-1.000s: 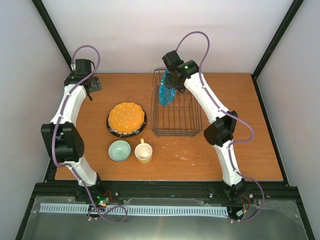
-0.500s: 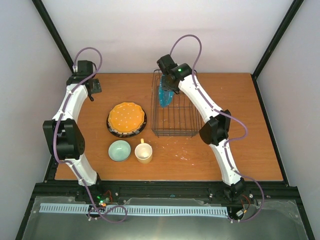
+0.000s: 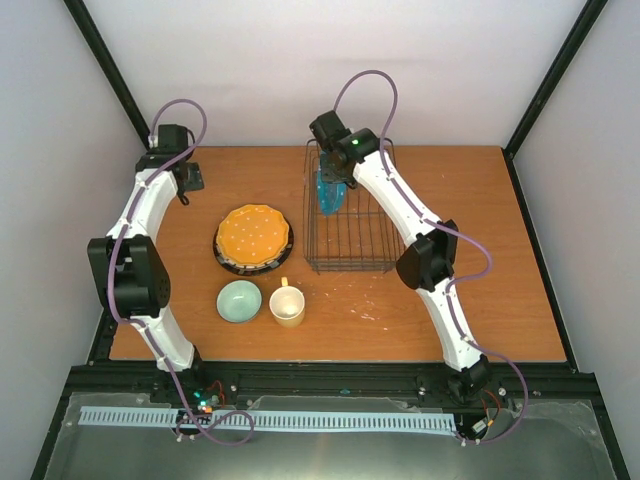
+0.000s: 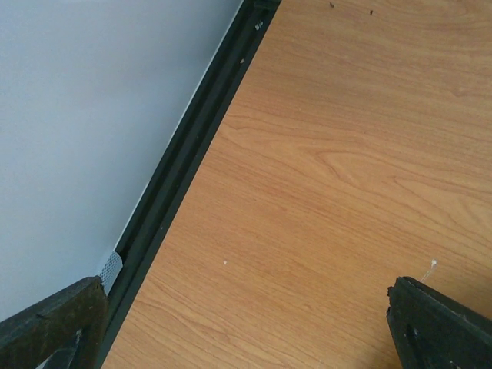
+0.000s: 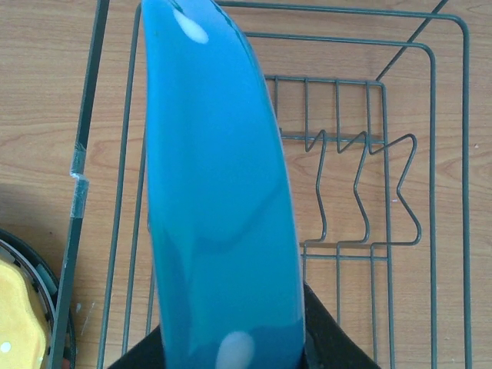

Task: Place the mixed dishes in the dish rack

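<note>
Right gripper pinching the teal plate by its rim, a dark finger on either face. The plate stands on edge, slightly tilted, over the far-left part of the rack. From the wrist view the rack's grid floor and zigzag divider wires show to the plate's right. Cannot tell whether the plate's lower edge touches the wires. From overhead, the right arm reaches across the rack from the near right side and the plate sits inside the wire outline by the far-left corner. Left gripper spread wide, both fingers at the frame's lower corners, nothing between them, above bare table near the black rail at the far-left corner. Left of the rack on the table: yellow plate lying on a dark-rimmed plate. Nearer the arms, bowl and mug just beside each other, both upright, the mug close to the rack's near-left corner.
</note>
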Controlling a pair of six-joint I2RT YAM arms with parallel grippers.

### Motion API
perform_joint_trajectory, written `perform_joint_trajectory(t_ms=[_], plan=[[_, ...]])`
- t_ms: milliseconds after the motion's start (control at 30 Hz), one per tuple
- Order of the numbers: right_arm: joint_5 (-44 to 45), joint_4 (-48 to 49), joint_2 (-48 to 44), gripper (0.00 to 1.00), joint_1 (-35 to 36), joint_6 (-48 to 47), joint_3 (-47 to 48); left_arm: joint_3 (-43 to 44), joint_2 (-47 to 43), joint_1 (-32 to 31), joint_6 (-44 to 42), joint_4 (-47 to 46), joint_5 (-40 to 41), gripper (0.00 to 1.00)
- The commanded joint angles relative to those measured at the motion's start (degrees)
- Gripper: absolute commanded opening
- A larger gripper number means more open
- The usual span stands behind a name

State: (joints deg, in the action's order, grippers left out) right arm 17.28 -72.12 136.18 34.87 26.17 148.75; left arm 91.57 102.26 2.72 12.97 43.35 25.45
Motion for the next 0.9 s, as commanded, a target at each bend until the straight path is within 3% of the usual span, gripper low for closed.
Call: perform_joint_trajectory(t_ms=[0, 533, 600, 700, 867], plan=[[2.5, 3.5, 1.8, 0.03, 0.5, -1.6, 2.4, -0.6, 0.4, -0.2, 0.1, 0.0, 0.1, 1.0], [2.6, 0.3, 5.1, 0.04, 1.0, 2.0, 3.2, -3.3, -1.0, -0.2, 0.1, 0.0, 0.4, 1.0], [1.9, 1.5, 5.1, 0.16, 1.0, 1.7, 3.1, -3.5, -1.2, -0.2, 0.1, -0.2, 0.2, 1.0], [0.9, 2.4, 5.4, 0.2, 1.1, 1.5, 3.1, -4.3, -1.9, -0.2, 0.0, -0.6, -0.1, 1.0], [-0.7, 3.8, 5.7, 0.36, 1.0, 1.2, 3.0, -5.7, -3.0, -0.2, -0.3, -1.7, -1.9, 1.0]])
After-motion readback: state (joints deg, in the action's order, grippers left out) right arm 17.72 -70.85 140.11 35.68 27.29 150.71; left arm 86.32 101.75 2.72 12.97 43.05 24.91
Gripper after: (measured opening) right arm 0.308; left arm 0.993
